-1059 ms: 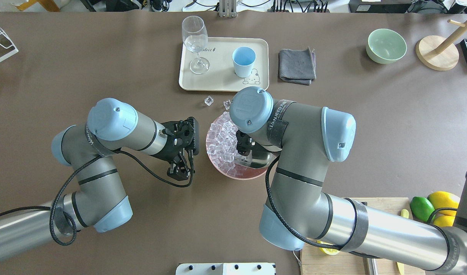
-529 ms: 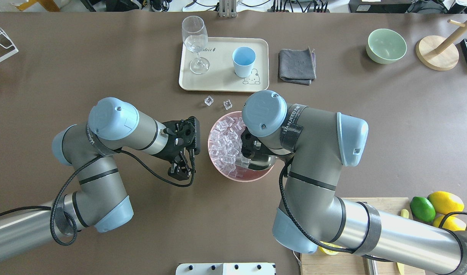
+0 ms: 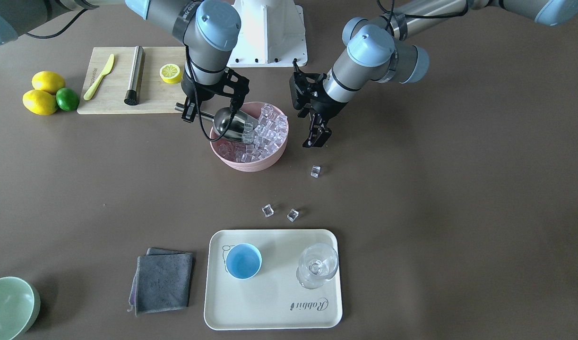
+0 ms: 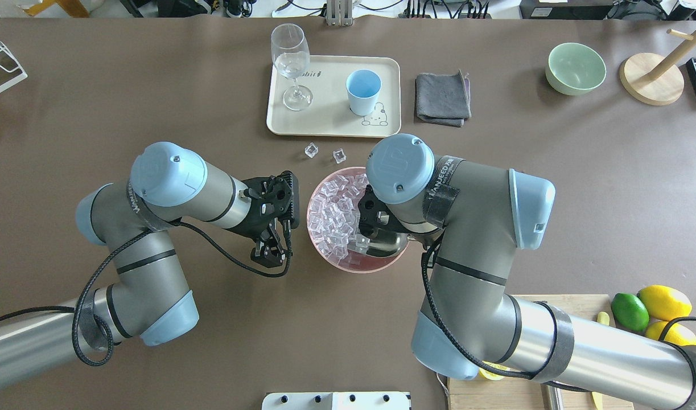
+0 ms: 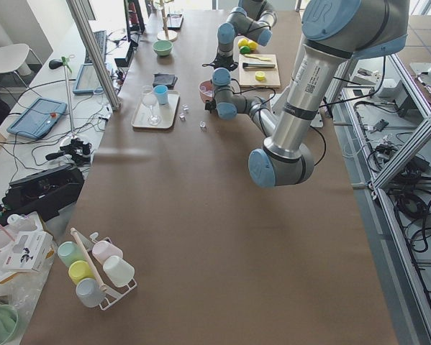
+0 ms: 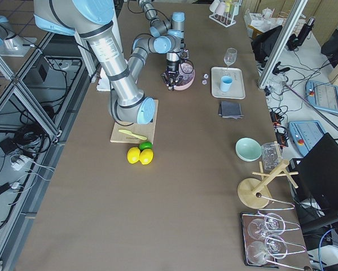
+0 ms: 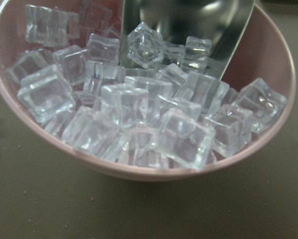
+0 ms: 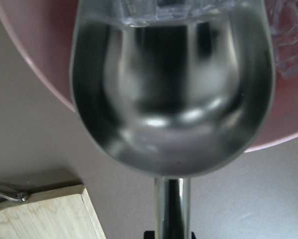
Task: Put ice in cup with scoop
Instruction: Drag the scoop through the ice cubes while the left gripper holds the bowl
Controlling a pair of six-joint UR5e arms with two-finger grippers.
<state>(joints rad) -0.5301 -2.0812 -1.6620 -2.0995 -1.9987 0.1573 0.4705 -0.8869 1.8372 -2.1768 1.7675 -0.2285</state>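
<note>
Front view: the right hand is clamped on the rod handle of the scoop, whose mouth noses into the ice heaped in the pink bowl. The left hand, fingers apart and empty, hangs just beside the bowl. Stray cubes lie on the desk. The cup stands empty on the tray, well apart.

Overhead: the right wrist hides most of the scoop.

Left wrist: the ice is glossy, likely slick and light, apt to skid out.

Right wrist: ice sits only at the trough's lip. The steel looks stiff; best kept level, held by the handle.
</note>
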